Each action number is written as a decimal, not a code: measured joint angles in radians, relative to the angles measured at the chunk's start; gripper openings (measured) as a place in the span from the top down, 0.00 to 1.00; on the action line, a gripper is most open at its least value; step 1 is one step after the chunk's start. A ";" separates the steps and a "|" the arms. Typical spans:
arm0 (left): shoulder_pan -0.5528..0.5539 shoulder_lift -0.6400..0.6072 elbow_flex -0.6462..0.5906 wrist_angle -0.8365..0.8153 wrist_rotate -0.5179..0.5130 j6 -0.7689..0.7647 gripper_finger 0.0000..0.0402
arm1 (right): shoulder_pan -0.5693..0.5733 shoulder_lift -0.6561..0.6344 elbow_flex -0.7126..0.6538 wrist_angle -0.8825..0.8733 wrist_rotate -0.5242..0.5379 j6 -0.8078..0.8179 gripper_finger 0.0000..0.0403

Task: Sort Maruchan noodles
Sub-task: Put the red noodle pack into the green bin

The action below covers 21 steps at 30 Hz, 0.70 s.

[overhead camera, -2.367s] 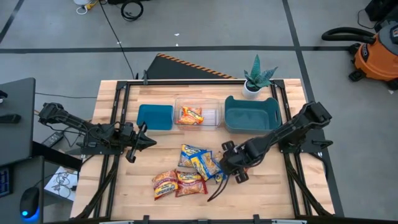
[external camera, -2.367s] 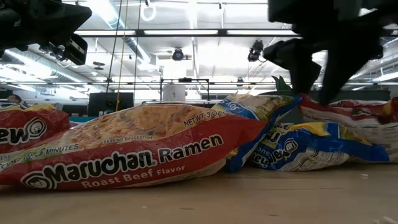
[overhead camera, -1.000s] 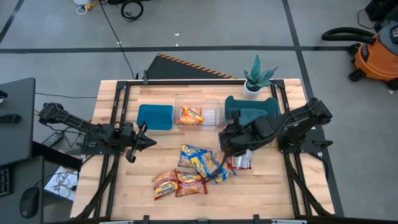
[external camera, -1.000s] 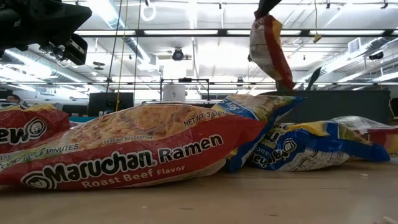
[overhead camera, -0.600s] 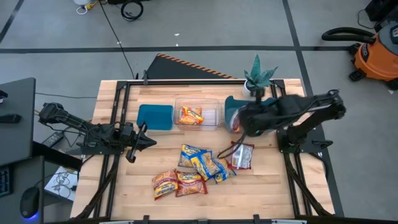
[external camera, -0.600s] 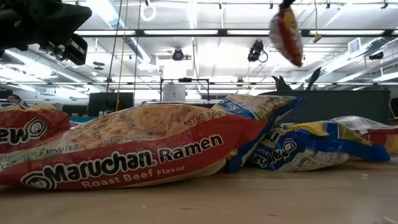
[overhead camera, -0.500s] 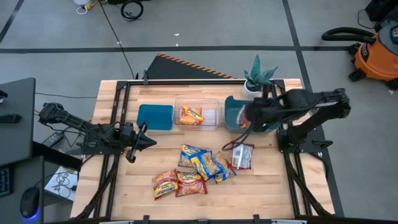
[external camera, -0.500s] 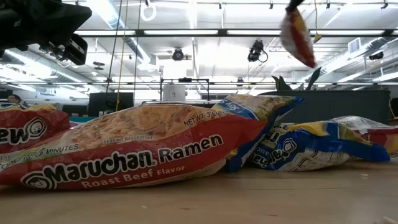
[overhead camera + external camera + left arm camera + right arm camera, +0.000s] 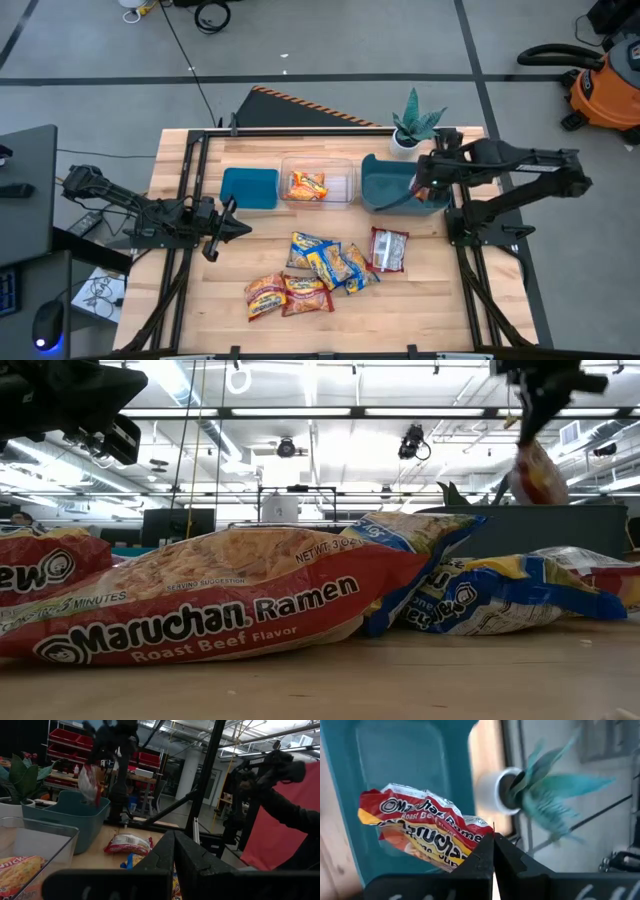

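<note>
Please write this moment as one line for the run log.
right gripper: shut on red packet, above teal bin | left gripper: idle at table's left | clear bin: one orange packet
</note>
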 joint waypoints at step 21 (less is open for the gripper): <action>0.000 0.000 0.000 0.000 0.000 0.000 0.97 | -0.252 0.108 -0.333 0.482 -0.342 -0.278 0.83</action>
